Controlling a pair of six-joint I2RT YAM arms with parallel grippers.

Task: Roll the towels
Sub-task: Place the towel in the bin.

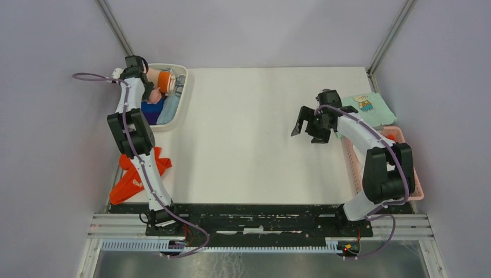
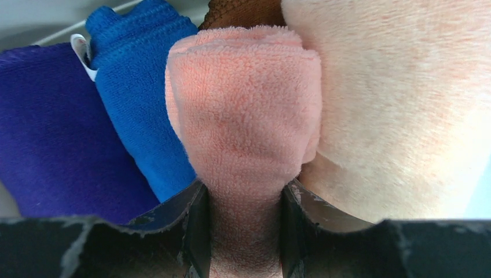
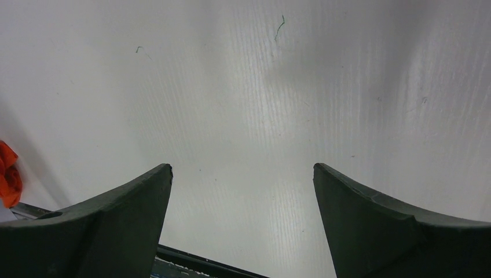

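Pink towel [image 2: 246, 116], wound into a tight roll, sat pinched between the two dark fingers of the left gripper [image 2: 245, 189] as I watched the left wrist feed. The jaws were narrowed onto the roll's lower part. A blue cloth [image 2: 145, 104] pressed against its left side, with a purple cloth [image 2: 52, 133] beyond that. A pale peach cloth [image 2: 405, 104] touched its right side.

From the top camera, the left arm reached out to the white bin [image 1: 184, 98] at the far left corner of the table [image 1: 249, 133]. The hand was over the bin's far end, next to an orange roll [image 1: 167, 81]. I could not tell whether the held roll rested on the bin floor or hung above it.

A red-orange towel [image 1: 136, 174] lay crumpled and unrolled at the table's left edge, partly under the left arm.

The right gripper [image 3: 242, 167] hovered over bare white tabletop on the right half, its fingers spread wide with nothing between them. Just behind it lay a mint-green cloth [image 1: 376, 110] with a cartoon print, spread flat at the far right corner. A pink basket [image 1: 417, 185] stood along the right edge, mostly hidden by the right arm.
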